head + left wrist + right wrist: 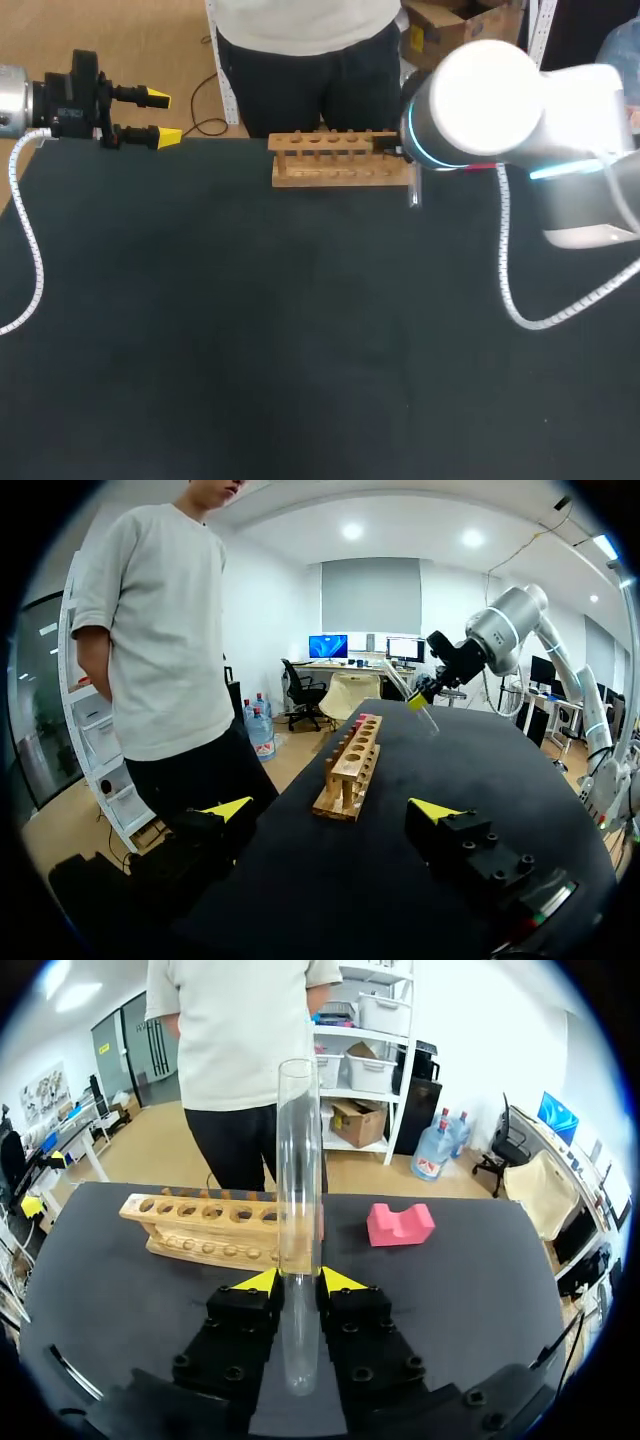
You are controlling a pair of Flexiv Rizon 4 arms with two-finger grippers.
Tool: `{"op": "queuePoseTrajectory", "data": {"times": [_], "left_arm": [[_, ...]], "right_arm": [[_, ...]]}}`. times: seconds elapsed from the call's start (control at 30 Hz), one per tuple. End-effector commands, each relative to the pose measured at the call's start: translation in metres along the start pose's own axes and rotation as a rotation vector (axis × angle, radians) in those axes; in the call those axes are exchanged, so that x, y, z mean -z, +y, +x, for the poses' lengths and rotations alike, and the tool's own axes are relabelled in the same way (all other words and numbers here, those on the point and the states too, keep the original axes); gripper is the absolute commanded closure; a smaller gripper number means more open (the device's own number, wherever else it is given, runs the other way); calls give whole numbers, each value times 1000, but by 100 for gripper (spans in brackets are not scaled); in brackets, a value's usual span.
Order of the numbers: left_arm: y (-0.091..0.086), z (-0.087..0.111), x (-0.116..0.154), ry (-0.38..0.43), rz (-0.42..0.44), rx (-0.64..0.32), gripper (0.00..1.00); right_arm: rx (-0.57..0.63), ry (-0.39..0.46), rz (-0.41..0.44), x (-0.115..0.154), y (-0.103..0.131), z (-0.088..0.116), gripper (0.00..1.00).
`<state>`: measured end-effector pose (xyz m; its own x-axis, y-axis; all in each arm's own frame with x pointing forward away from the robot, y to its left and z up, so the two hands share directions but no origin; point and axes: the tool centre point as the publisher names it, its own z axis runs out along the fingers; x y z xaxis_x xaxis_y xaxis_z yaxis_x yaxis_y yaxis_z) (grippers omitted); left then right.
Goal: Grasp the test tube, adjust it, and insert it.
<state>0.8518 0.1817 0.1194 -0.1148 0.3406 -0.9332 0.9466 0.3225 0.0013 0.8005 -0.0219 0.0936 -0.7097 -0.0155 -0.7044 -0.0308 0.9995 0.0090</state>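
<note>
**Fault conditions.** Your right hand [300, 1280] is clamped on the tube [298, 1160], with both yellow tips pressing its wall from opposite sides. The grip band is narrow and sits low on the tube, so most of its length stands out above the tips. Expect the smooth wall to slide or pivot in the grip if you turn the wrist sharply.

A tube lowered off-axis would likely strike a hole's rim in the rack [200, 1230]. That could jam it or push the rack along the counter [300, 330]. The pink block [400, 1223] lies near the rack's end, so keep the sweep clear of it.

Your left hand [160, 118] hangs with its fingers apart at the counter's far left corner. It is well apart from the rack and offers no support.

**Tube attitude.** The tube is held in the air by the rack's right end and touches nothing else.

- **Long axis:** It runs crosswise to the fingers.
- **Ends:** The open mouth points up, and the rounded end points down toward the table.
- **Tilt:** In the left wrist view it slants rather than standing upright.

It probably needs righting before insertion.
</note>
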Motion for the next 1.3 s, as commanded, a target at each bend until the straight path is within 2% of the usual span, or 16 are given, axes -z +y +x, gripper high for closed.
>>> {"op": "queuePoseTrajectory", "data": {"times": [0.03,0.23,0.4,1.3], "left_arm": [[-2,1,0,-4,-5,-4,0],[-2,1,0,-4,-5,-4,0],[-2,1,0,-4,-5,-4,0],[-2,1,0,-4,-5,-4,0]], "right_arm": [[-1,-35,-2,24,-9,6,100],[1,-38,-2,34,-14,8,100],[0,-42,-37,42,-16,8,100],[0,-42,-37,42,-16,8,100]]}}
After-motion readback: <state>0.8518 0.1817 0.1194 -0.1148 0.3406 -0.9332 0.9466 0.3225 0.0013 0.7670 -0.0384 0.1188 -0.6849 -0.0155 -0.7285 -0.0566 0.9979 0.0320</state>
